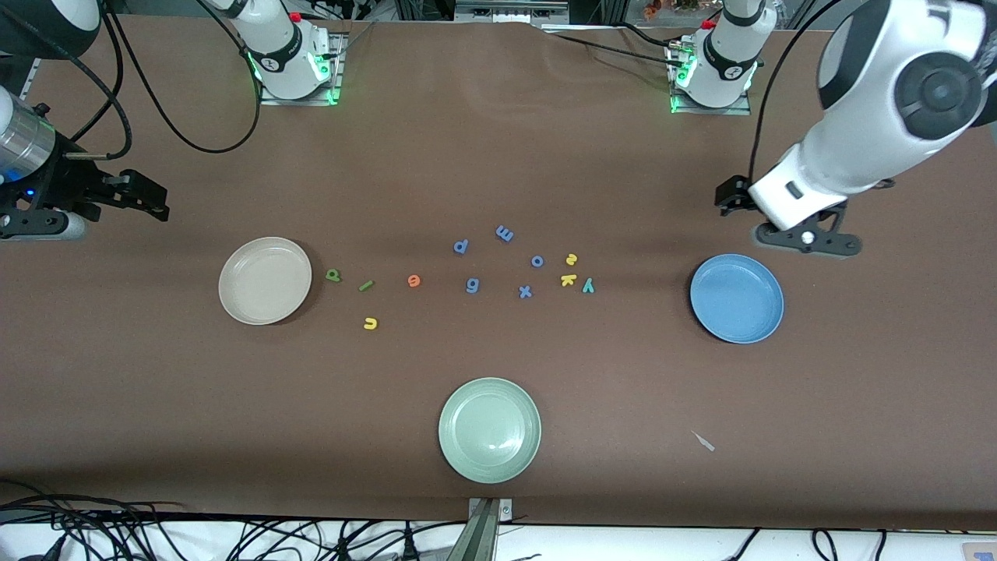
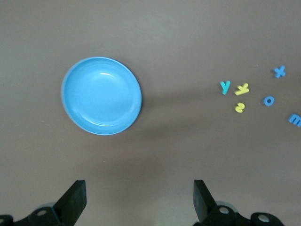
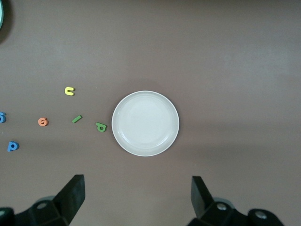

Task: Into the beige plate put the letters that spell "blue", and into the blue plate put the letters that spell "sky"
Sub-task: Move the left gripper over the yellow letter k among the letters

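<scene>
**Both grippers spread wide, all letters loose on the table**

Left gripper point(image 2: 138, 200): fingers spread wide, nothing between them, raised over bare table point(image 1: 498, 156) at the left arm's end. Just ahead of it, the blue plate point(image 1: 736, 298), nothing inside. A little way off from that gripper, toward the table's middle, a tight cluster: teal y point(image 1: 588, 285), yellow k point(image 1: 568, 280), yellow s point(image 1: 571, 259) (all three flat on the table, none in a plate).

Right gripper point(image 3: 137, 197): also gaping, holding nothing, up over the right arm's end. Close before it, the beige plate point(image 1: 265, 280), bare inside. Just beside that plate's rim, green b point(image 1: 333, 274); then green l point(image 1: 365, 286), orange e point(image 1: 413, 280), yellow u point(image 1: 370, 322), each a step more distant from this gripper.

Between the two clusters, blue letters point(image 1: 472, 285) scattered. Nearest the front camera, a pale green plate point(image 1: 489, 430).
</scene>
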`<control>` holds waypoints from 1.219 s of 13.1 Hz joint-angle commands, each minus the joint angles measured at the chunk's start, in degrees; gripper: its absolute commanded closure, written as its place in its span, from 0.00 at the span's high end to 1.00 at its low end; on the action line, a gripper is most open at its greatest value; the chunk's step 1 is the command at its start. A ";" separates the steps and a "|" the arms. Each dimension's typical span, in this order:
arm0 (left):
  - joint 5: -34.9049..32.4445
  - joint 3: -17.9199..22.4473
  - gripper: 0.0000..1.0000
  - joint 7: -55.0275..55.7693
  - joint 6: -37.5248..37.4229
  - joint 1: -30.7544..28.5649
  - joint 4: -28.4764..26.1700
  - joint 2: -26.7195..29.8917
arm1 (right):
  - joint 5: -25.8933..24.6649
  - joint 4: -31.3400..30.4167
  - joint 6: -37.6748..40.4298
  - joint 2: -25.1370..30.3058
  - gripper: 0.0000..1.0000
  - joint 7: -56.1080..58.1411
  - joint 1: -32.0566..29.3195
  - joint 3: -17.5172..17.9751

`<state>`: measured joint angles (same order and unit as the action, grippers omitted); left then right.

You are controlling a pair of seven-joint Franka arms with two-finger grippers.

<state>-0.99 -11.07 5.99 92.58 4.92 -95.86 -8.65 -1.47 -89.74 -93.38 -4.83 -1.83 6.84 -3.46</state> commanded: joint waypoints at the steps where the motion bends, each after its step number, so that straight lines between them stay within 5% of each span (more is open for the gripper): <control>1: 0.47 0.08 1.00 -0.01 -0.73 4.20 7.33 -9.17 | 0.24 -0.17 0.48 0.69 1.00 -0.45 -0.25 0.12; 10: 0.03 0.00 1.00 -1.67 10.50 11.95 11.92 -23.60 | 0.33 3.17 1.35 0.52 1.00 0.95 -0.60 0.04; 16: 0.47 -0.01 1.00 -22.30 19.81 17.49 11.92 -27.38 | 0.86 -2.34 0.32 1.65 1.00 0.60 -2.53 1.78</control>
<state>-1.00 -11.64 -9.16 110.63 20.92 -85.95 -34.41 -1.31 -88.19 -91.57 -4.57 -1.70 6.23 -3.84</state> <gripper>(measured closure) 0.000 0.000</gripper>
